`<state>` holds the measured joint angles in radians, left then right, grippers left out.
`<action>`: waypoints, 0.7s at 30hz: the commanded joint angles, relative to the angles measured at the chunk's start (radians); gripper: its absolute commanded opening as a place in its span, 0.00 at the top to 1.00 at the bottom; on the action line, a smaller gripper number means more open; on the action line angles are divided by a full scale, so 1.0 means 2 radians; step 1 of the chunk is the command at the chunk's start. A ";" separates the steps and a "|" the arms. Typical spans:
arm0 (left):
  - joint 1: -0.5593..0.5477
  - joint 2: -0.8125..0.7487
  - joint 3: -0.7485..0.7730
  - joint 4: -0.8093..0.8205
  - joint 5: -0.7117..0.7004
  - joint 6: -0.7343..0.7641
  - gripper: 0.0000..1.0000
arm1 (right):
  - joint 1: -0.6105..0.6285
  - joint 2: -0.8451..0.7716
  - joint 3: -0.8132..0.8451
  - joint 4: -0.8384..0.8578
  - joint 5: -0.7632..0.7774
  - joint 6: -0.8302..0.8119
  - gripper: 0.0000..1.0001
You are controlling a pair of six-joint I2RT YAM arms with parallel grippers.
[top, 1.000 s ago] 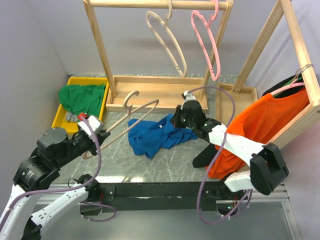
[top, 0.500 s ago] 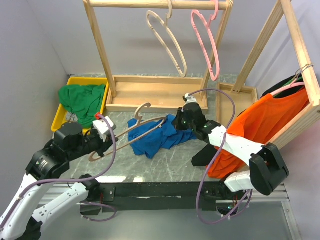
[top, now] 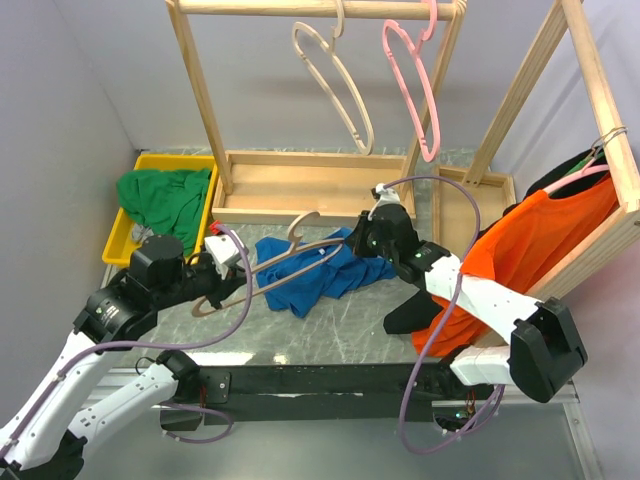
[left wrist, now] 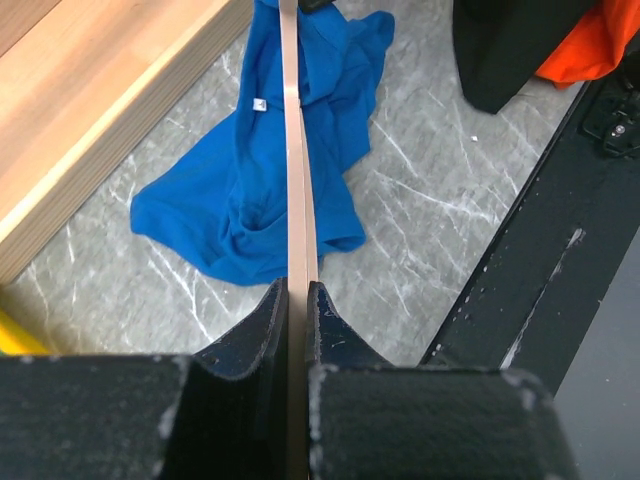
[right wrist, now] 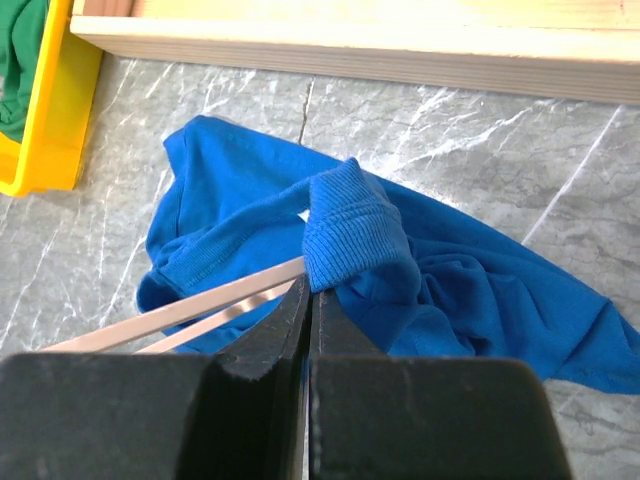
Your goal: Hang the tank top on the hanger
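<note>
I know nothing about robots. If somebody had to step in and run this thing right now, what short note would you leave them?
Grippers: the left gripper is shut on the hanger, pointing it at the tank top. The right gripper is shut on a ribbed strap of the tank top, lifting it.
Where: the rest of the tank top lies crumpled on the table.
Done: hanger in hand, strap raised, hanger tip at the strap; I cannot tell whether it is through.
Left: slide both hanger shoulders into the straps.
</note>
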<state>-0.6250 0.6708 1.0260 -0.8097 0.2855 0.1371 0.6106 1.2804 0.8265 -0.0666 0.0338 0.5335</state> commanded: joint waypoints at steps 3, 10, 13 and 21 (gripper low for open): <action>0.000 0.000 -0.011 0.064 0.029 -0.009 0.99 | -0.005 -0.027 0.032 -0.010 0.011 -0.009 1.00; 0.000 0.003 -0.027 0.097 0.050 -0.019 0.99 | -0.007 -0.044 0.035 -0.013 0.005 -0.013 1.00; 0.000 0.001 -0.027 0.098 0.052 -0.018 0.99 | -0.009 -0.041 0.041 -0.022 0.011 -0.017 1.00; 0.000 -0.022 -0.025 0.100 0.078 -0.011 0.99 | -0.022 -0.021 0.044 -0.037 0.019 -0.014 1.00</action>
<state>-0.6250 0.6628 0.9684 -0.6956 0.3504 0.1116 0.5831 1.2259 0.8642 -0.1318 0.0490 0.5148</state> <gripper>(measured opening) 0.094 0.012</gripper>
